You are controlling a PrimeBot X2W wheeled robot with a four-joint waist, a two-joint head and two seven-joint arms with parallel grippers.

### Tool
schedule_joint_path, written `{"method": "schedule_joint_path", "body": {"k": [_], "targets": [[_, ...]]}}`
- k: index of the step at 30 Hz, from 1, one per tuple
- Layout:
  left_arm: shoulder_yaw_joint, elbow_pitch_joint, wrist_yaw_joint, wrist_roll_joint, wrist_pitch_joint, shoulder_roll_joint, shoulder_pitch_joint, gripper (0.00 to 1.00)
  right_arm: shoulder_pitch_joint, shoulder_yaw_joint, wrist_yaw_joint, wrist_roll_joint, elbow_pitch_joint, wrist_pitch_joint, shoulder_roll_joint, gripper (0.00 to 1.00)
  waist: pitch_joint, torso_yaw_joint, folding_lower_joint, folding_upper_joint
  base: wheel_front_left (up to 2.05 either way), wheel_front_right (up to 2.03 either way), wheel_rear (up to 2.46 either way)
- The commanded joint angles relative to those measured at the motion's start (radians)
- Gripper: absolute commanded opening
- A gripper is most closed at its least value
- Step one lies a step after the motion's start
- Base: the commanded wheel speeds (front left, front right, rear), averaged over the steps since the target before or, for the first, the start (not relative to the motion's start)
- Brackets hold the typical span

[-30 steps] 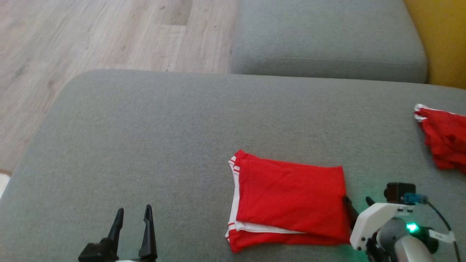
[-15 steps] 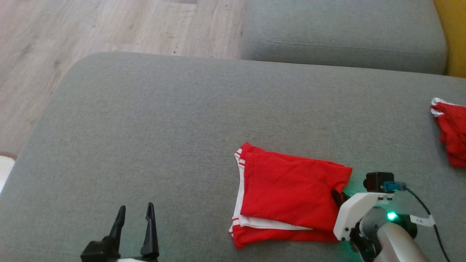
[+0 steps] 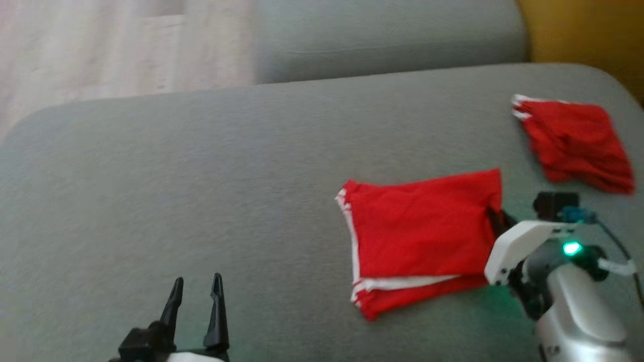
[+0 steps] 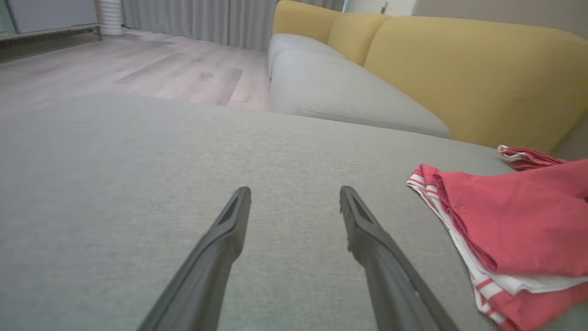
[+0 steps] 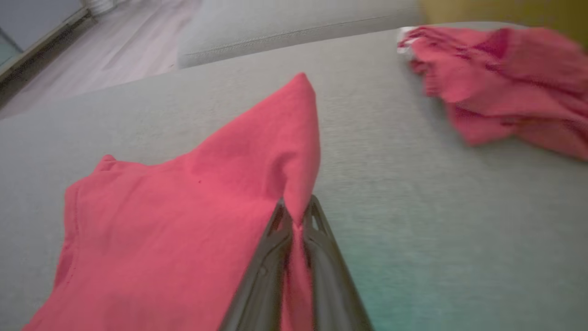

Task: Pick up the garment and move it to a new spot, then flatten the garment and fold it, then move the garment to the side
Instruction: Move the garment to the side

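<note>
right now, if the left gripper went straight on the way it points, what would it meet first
Likely only the bare grey cushion: the open left gripper points across plain fabric. The folded red garment lies to its right, off that line. Height unclear.

Folded garment [image 3: 422,231]; right tool [image 3: 496,217] at edge.

This is a home living room. A broad grey fabric-covered sofa seat [image 4: 138,151] adjoins a second grey seat cushion [image 4: 340,92], with plump mustard-yellow back cushions [image 4: 459,73] behind them. Beyond lies a pale wood-plank floor [image 4: 138,64], with grey floor-length curtains [image 4: 193,18] at the far wall. A folded red cloth garment with white trim [image 3: 417,231] lies on the seat, like household laundry.
</note>
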Motion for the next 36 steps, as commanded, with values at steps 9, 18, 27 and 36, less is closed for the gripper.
{"method": "schedule_joint_path", "body": {"k": [9, 18, 27, 36], "targets": [[0.014, -0.023, -0.022, 0.033, -0.011, -0.016, -0.124, 1.00, -0.069, -0.016, 0.007, -0.012, -0.181, 0.042, -0.033, 0.00, 0.098, -0.304, 0.0000, 0.0000, 0.00, 0.00, 0.00], [-0.005, 0.001, -0.038, 0.043, -0.001, -0.018, -0.170, 1.00, -0.098, -0.008, 0.007, -0.014, -0.222, 0.044, -0.009, 0.00, 0.116, -0.346, 0.0000, 0.0000, 0.00, 0.00, 0.00], [-0.008, 0.022, -0.040, 0.032, -0.004, -0.030, -0.151, 1.00, -0.170, 0.052, 0.007, -0.001, -0.251, 0.067, -0.014, 0.00, 0.074, -0.260, 0.0000, 0.0000, 0.00, 0.00, 0.00], [-0.011, 0.033, -0.049, 0.030, -0.009, -0.051, -0.131, 1.00, -0.323, 0.072, 0.007, 0.021, -0.210, 0.134, -0.021, 0.00, 0.045, -0.161, 0.0000, 0.0000, 0.00, 0.00, 0.00]]}}
